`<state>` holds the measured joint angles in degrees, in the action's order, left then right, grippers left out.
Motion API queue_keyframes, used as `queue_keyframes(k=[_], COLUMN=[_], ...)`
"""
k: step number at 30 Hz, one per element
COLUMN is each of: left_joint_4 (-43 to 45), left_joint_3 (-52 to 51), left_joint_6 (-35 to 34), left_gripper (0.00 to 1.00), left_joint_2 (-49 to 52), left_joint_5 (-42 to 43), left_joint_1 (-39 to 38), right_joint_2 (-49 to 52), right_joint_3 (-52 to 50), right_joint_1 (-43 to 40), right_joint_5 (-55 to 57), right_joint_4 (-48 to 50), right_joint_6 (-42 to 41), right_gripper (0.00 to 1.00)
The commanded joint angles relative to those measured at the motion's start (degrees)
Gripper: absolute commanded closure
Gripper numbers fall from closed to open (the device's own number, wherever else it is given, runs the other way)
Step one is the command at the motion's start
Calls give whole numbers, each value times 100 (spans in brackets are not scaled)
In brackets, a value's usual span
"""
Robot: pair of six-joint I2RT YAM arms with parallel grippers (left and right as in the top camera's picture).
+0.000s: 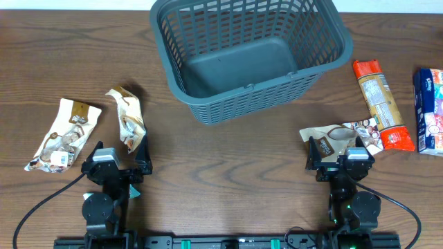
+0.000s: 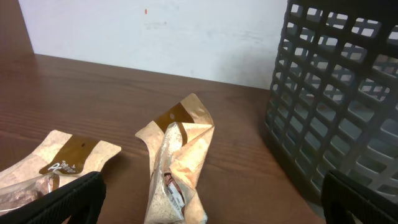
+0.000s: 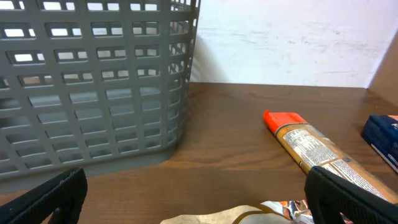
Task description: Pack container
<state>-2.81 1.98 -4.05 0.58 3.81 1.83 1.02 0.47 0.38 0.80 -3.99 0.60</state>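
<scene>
The container [image 1: 256, 97], a dark grey-blue lattice basket, stands empty at the table's back centre. It also fills the right of the left wrist view [image 2: 342, 93] and the left of the right wrist view [image 3: 93, 81]. My left gripper [image 1: 118, 155] rests open at the front left, and a crumpled tan pouch [image 1: 128, 117] lies just ahead of it, between its wide-spread fingers [image 2: 68, 199]. My right gripper [image 1: 340, 153] rests open at the front right, over the near end of a tan-and-brown pouch [image 1: 332, 135]. Nothing is held.
A flat tan pouch [image 1: 64, 133] lies at the far left. A long orange packet [image 1: 377, 104], a small colourful packet [image 1: 367, 131] and a blue box [image 1: 430, 111] lie to the right of the basket. The wall stands behind the table.
</scene>
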Motion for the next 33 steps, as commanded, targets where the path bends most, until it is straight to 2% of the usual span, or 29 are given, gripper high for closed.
queue_keyframes(k=[1, 6, 10, 12, 17, 20, 22, 24, 28, 31, 33], left_joint_4=[-68, -7, 92, 76, 33, -59, -216, -267, -527, -1141, -1152], left_joint_3=[-175, -173, -59, 81, 807, 1513, 1945, 2315, 2376, 2371, 2374], left_joint_6=[81, -11, -120, -162, -352, -356, -361, -361, -358, -358, -374], left_gripper=[1, 1, 1, 2, 1, 1, 1, 1, 1, 1, 1], left_joint_2=[-42, -42, -42, -39, -17, 138, 254, 352, 376, 378, 378], left_joint_5=[-63, 94, 1438, 1845, 1978, 2107, 2328, 2706, 3167, 3307, 3484], left_joint_1=[26, 24, 24, 24, 24, 24, 24, 24, 24, 24, 24], right_joint_2=[13, 15, 116, 293, 1167, 1834, 2203, 2529, 2747, 2826, 2876], right_joint_3=[31, 431, 1071, 1425, 2559, 3432, 4011, 4605, 4920, 4850, 4859], right_joint_1=[42, 42, 42, 39, 42, 42, 42, 42, 42, 42, 42], right_joint_5=[-459, -726, -721, -715, -920, -1412, -1930, -2922, -4452, -4586, -4583], right_joint_4=[-50, -369, -546, -544, -592, -839, -1268, -1908, -3176, -3928, -3978], right_joint_6=[-98, -96, -90, -28, -11, -11, -17, -15, -13, -15, -13], right_gripper=[1, 1, 1, 1, 1, 1, 1, 1, 1, 1, 1])
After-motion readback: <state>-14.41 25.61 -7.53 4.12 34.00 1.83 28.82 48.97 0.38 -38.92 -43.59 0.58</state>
